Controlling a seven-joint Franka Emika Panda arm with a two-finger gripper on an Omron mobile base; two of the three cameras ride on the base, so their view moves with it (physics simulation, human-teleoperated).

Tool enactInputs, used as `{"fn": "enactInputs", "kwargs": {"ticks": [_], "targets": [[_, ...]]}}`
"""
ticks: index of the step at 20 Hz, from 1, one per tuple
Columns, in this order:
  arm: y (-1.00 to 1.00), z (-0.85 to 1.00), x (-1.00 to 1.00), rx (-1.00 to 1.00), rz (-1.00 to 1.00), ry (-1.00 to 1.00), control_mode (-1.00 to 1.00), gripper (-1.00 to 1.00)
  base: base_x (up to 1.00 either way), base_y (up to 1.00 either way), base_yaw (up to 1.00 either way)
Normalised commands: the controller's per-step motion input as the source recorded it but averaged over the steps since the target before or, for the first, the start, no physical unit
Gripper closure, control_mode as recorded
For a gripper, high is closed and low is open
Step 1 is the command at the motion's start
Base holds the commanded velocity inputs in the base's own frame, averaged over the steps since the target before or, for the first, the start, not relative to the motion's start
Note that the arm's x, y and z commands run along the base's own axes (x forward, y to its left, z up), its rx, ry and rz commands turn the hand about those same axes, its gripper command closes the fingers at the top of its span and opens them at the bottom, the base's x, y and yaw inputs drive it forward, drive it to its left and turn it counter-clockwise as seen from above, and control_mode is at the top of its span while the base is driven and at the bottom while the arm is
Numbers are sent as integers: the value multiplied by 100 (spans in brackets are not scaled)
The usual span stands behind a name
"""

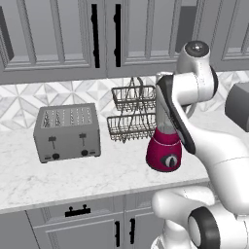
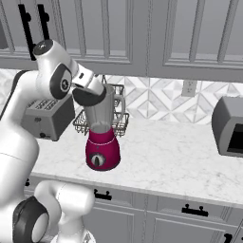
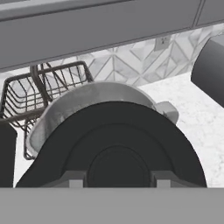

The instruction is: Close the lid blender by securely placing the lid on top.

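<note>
— Looking at the counter: where does the blender stand?

— Near the front edge of the marble top, its magenta base with the black dial facing out and the clear grey jar rising above it. A two-tier wire rack is just behind it against the tiled wall, and a silver toaster sits well apart to its left.

— And the lid?

— Black and domed, it is up at the jar's mouth. From the hand camera it hangs close over the near part of the grey rim, with the far arc of the rim and the jar's handle visible beyond it. In the right base view it appears as a dark disc, tilted, at the top left of the jar.

— Is it seated?

— I cannot tell whether it touches the rim; it looks tilted rather than level.

— What of the gripper?

— Its two grey tips sit on either side of the lid's raised centre knob, pinching it.

— Anything else about?

— A dark appliance stands on the counter to the right, and grey cupboards hang above.
</note>
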Motion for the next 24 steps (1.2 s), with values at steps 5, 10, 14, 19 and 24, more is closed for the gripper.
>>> {"fn": "enactInputs", "kwargs": {"ticks": [5,10,14,19,24], "targets": [[0,0,24,2,0,0,-100,100,0,0,0],[0,0,26,2,0,0,-100,100,0,0,0],[0,0,27,1,0,0,-100,100,0,0,0],[0,0,25,0,0,0,-100,100,0,0,0],[0,0,20,0,0,-3,-100,100,0,0,0]]}}
